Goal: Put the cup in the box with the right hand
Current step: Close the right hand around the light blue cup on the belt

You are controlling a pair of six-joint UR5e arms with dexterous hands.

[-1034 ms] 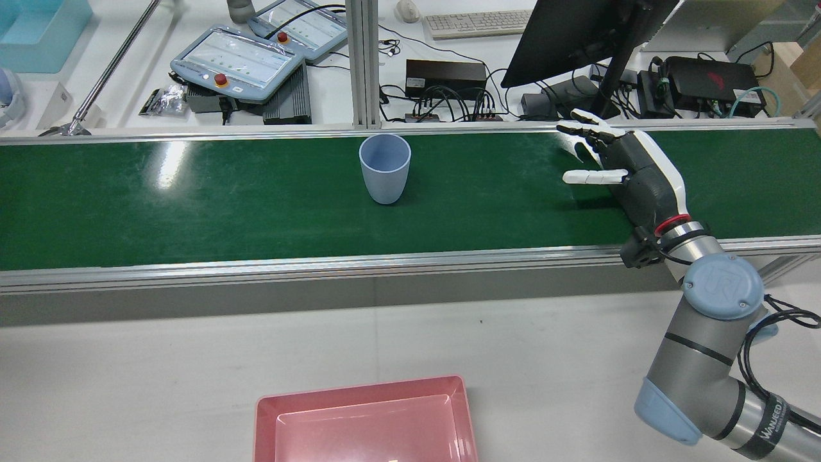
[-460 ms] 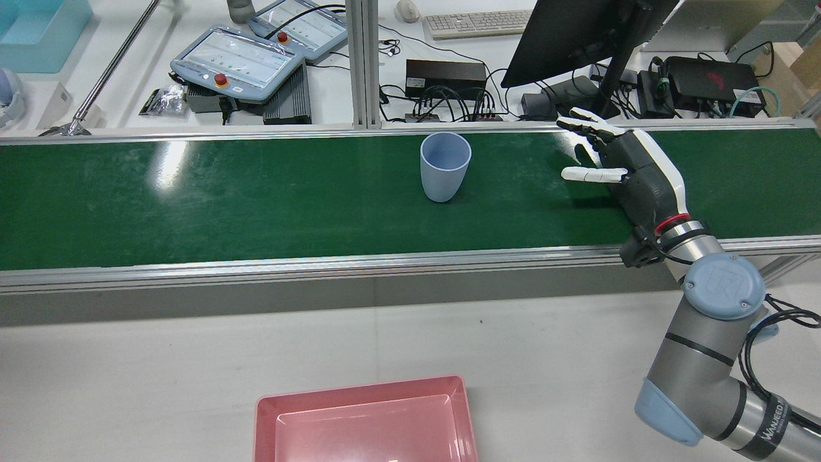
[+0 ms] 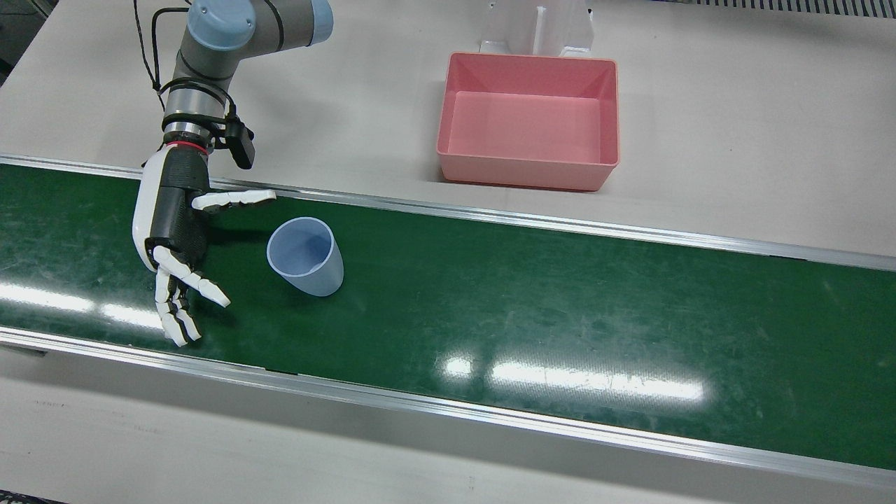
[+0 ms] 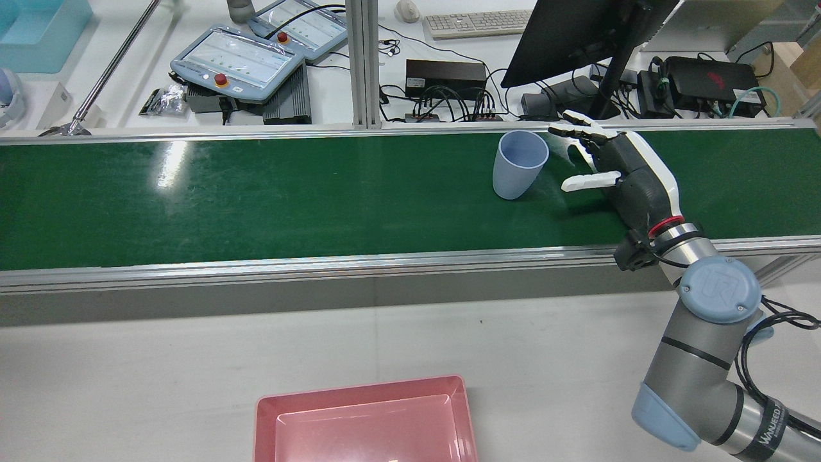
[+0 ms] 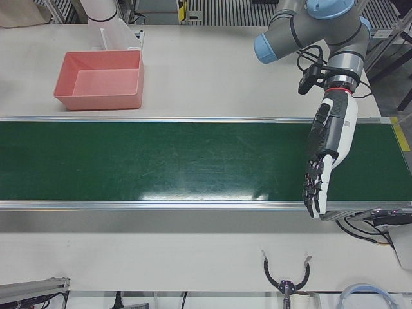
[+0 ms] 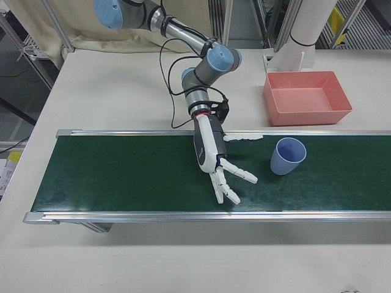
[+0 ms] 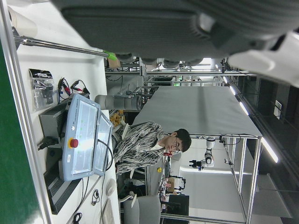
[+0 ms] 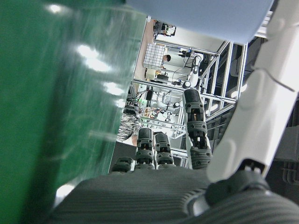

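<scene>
the long green conveyor belt crosses the pale grey tabletop. the empty pink rectangular plastic box sits on the tabletop, close to the belt. the right hand, fingers spread and holding nothing, hovers over the belt. just beside it, untouched, the pale blue tapered plastic cup stands upright, empty. the left hand hangs over the belt's far end, fingers apart.

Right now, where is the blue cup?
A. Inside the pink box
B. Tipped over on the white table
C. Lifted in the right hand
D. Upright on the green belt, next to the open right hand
D: the blue cup stands upright on the green belt, beside the open right hand, untouched.
</scene>
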